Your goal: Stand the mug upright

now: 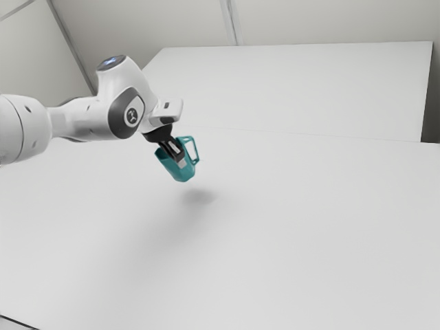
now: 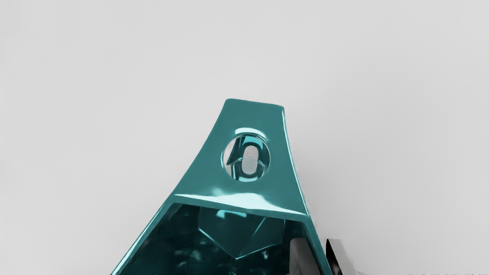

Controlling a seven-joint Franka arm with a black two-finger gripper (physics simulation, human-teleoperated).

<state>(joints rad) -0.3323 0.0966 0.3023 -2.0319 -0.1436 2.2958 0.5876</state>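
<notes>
Fingers (image 2: 304, 256) clench the mug's (image 1: 183, 173) wall, one inside, one outside, holding it above the desk (image 1: 289, 240). Its long axis slants, mouth tipped toward the arm (image 1: 86, 122); setting it upright likely means levelling its base over the desk.

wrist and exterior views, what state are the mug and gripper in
Mug: lifted clear of the table, tilted, its mouth toward the arm.
Gripper: shut on the mug's wall, one finger inside the mug, the other outside.
</notes>
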